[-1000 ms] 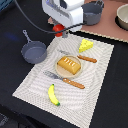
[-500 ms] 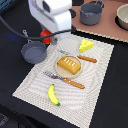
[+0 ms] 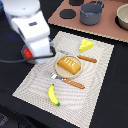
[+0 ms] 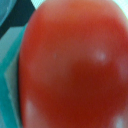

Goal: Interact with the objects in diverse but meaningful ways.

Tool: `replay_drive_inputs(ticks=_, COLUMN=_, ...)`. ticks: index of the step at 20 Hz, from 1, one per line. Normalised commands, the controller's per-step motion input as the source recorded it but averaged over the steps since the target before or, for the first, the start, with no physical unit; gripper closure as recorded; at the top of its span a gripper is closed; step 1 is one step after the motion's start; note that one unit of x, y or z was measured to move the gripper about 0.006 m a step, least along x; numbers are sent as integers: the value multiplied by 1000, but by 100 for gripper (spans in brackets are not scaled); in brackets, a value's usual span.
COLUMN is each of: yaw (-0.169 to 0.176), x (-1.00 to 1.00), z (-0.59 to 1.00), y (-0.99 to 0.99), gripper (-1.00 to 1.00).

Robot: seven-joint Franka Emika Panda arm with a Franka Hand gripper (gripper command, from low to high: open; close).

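My gripper [image 3: 33, 54] hangs over the left edge of the striped mat [image 3: 95, 95] in the exterior view, shut on the red tomato [image 3: 27, 53]. That tomato [image 4: 70, 65] fills most of the wrist view, with one finger showing at the left edge. The golden-brown bread loaf [image 3: 69, 64] lies on the round tan plate [image 3: 60, 73] at the mat's middle. The yellow cheese wedge [image 3: 86, 45] sits beyond it, and the banana [image 3: 52, 95] lies near the mat's front.
An orange-handled knife [image 3: 88, 59] and fork [image 3: 71, 82] flank the plate. On a brown board [image 3: 107, 27] at the back stand a grey pot [image 3: 91, 13] and a bowl [image 3: 122, 17]. The white arm body [image 3: 29, 25] covers the exterior view's upper left.
The arm has swung from the back toward the exterior view's left and nearer the front, carrying the tomato with it. It now covers the small pan seen earlier.
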Motion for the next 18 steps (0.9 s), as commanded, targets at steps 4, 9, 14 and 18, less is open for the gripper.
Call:
replay_drive_inputs(ticks=4, yaw=-95, x=201, z=-221, y=-386, gripper=100)
replay_drive_inputs(ticks=9, yaw=-77, x=288, z=-219, y=-322, gripper=100)
replay_drive_inputs(ticks=14, yaw=-35, x=324, z=-251, y=-95, gripper=100)
replay_drive_inputs(ticks=18, yaw=-2, x=108, z=-340, y=-19, gripper=100)
